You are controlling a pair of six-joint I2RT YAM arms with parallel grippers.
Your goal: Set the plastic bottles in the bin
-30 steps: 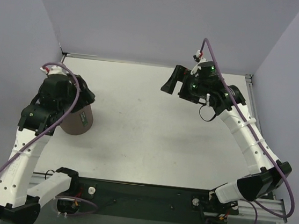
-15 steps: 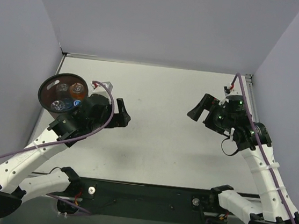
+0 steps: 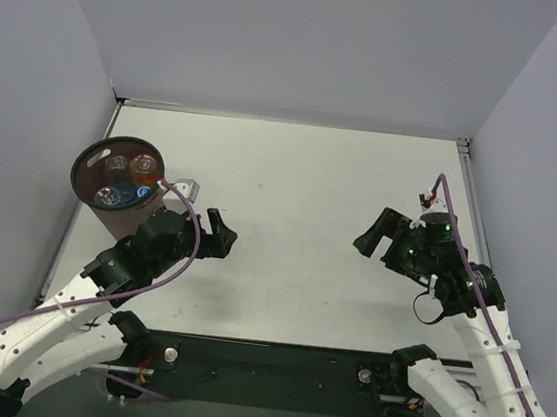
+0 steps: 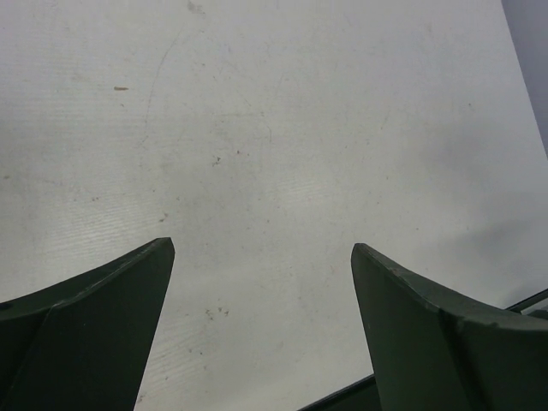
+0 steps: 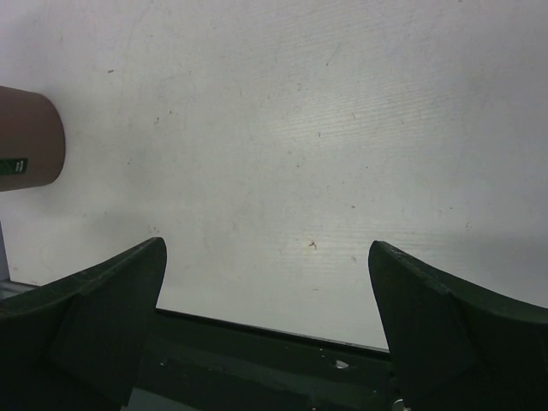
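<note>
The round dark brown bin (image 3: 80, 159) stands at the far left of the table. Inside it I see four plastic bottles: an orange one (image 3: 144, 165) and three clear or bluish ones. My left gripper (image 3: 220, 232) is open and empty, to the right of the bin and apart from it; the left wrist view (image 4: 261, 248) shows only bare table between its fingers. My right gripper (image 3: 371, 234) is open and empty at the right. The bin's brown side (image 5: 26, 137) shows at the left edge of the right wrist view.
The left wrist's grey-white camera mount is by the bin's right side, partly hidden by the left arm's purple cable. The black base rail (image 3: 271, 359) runs along the near edge. Walls close the table on the left, back and right.
The left arm has moved off the bin and drawn back towards the near edge, uncovering the bottles inside. The right arm has drawn back from the far right towards the near right.
</note>
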